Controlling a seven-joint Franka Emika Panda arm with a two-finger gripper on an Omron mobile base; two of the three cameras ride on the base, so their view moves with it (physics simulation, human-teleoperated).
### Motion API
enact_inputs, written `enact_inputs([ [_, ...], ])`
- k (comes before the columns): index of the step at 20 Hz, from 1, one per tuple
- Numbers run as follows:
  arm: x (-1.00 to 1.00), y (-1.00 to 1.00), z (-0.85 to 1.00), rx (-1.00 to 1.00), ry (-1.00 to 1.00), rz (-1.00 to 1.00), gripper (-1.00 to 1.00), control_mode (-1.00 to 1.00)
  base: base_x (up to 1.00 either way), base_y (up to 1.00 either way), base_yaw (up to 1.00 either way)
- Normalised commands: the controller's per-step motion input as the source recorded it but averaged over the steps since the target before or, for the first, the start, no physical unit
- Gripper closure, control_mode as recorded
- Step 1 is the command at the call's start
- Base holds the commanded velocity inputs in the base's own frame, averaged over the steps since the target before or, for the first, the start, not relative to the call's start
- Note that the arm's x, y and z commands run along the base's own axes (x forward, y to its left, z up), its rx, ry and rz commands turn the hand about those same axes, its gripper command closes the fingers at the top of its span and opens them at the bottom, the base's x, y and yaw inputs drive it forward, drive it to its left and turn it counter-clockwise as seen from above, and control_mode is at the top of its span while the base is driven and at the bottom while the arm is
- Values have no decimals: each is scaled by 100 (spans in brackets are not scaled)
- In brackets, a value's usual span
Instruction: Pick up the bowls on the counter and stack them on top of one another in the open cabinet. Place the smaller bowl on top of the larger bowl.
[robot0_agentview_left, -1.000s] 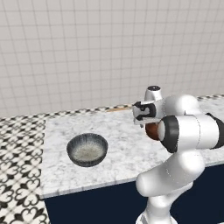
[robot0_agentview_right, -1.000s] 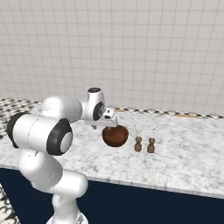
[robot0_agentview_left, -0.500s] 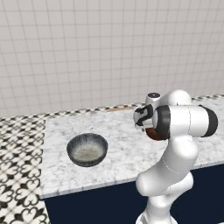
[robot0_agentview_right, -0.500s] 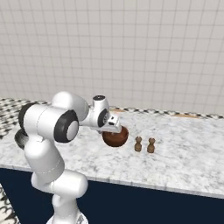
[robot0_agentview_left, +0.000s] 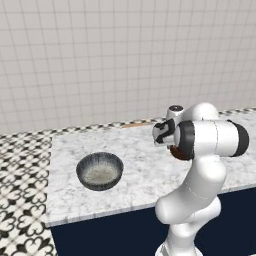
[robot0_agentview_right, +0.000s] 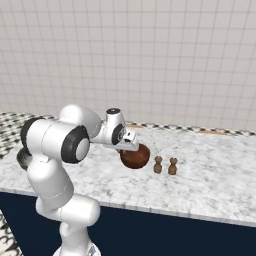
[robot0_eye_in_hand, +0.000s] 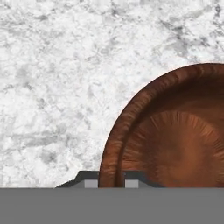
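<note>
Reddish-brown smaller bowl (robot0_eye_in_hand: 175, 140), unlabelled

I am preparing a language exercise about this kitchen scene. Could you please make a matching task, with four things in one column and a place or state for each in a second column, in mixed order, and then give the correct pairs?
Things:
1. grey bowl
2. brown bowl
3. two shakers
4. gripper

Places or states:
A. shut on a bowl's rim
B. standing side by side on the counter, right of the brown bowl in the right base view
C. alone on the counter, apart from the arm
D. its rim sits between the fingertips

Pairs: 1-C, 2-D, 3-B, 4-A
</note>
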Motion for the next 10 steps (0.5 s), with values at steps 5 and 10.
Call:
enact_inputs([
  [5,-28,47,93,-1,-20,8,100,-100,0,0,0],
  [10,-42,97,97,-7,-11,18,100,-100,0,0,0],
])
